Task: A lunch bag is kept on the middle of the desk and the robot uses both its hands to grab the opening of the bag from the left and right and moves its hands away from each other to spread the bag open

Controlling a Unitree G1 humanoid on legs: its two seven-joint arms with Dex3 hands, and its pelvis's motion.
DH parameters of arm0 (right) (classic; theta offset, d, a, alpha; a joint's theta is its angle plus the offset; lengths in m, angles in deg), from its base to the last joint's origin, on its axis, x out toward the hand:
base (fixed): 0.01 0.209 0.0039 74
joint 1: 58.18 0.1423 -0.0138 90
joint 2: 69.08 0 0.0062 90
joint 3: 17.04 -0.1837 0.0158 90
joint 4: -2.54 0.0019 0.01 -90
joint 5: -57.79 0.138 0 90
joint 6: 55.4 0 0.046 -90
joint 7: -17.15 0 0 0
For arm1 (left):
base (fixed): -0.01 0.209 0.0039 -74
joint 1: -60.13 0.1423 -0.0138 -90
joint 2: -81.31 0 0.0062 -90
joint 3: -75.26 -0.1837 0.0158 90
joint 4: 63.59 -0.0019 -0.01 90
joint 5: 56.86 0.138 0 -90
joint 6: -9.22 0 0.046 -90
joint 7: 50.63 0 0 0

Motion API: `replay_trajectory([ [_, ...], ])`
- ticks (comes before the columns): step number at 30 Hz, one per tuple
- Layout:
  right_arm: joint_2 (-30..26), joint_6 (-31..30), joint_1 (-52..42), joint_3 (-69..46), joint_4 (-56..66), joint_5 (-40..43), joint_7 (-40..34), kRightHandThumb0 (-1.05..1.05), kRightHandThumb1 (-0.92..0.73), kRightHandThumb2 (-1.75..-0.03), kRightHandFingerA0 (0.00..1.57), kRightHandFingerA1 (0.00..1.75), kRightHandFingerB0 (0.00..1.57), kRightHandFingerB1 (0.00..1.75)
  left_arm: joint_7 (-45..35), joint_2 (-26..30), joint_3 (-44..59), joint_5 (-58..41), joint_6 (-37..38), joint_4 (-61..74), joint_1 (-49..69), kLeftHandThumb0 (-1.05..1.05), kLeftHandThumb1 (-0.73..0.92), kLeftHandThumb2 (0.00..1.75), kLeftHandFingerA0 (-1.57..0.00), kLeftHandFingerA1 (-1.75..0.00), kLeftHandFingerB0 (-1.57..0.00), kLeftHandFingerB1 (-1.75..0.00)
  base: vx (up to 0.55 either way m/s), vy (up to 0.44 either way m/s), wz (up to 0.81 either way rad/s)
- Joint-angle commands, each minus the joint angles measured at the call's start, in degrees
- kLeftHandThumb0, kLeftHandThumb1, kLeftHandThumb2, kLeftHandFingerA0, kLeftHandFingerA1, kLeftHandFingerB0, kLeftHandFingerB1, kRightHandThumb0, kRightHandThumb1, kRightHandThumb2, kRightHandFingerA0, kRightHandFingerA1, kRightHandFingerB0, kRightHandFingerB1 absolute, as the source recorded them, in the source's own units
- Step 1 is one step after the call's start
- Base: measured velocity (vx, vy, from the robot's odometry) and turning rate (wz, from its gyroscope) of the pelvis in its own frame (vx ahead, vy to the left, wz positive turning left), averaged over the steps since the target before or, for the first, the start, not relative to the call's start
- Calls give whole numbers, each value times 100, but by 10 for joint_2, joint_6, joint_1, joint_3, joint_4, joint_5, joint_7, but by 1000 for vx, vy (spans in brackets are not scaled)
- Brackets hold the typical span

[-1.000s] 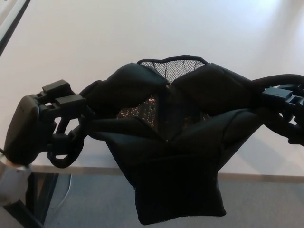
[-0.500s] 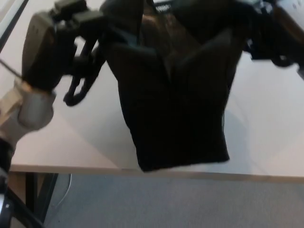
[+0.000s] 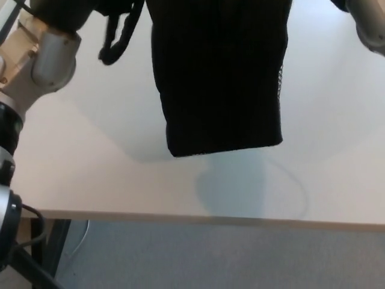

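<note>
Lunch bag [image 3: 219, 78] is hanging in the upper centre of my head view, black body dropping from the top edge, bottom hem slightly tilted, lower on the left. It looks clear of the desk [image 3: 120, 180]: there's a soft shadow on the white top below and left of it. The bag's opening is out of frame above, so I can't see it.

Left hand [image 3: 117, 27]: only a bit of dark gripper body shows at the top left, just beside the bag's left side. I can't tell whether the fingers are gripping or loose, since the contact area is cropped. Left arm [image 3: 36, 60] comes in grey and tan along the left edge.

Right hand isn't in frame. Only a grey piece of the right arm [image 3: 370, 27] shows at the top right corner, apart from the bag's right side.

Desk front edge runs across the bottom, grey floor [image 3: 210, 259] beneath.
</note>
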Motion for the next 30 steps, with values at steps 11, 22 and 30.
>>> replay_trajectory([
  [11,-24,-75,-59,22,54,15,16,-44,-33,-67,25,47,2,23,-7,33,-29,3,-80,13,24,6,42,76,0,-17,0,-29,0,0,0],
  [22,-52,-67,-87,15,76,35,38,-36,-37,-61,31,44,7,24,-5,58,-33,0,-63,15,56,7,59,57,0,-26,-7,-29,0,0,0],
  [30,-118,-53,-163,-24,196,71,68,-37,-41,-60,33,42,11,32,12,94,-26,-2,-56,34,108,4,46,76,-1,-15,-1,-28,0,0,0],
])
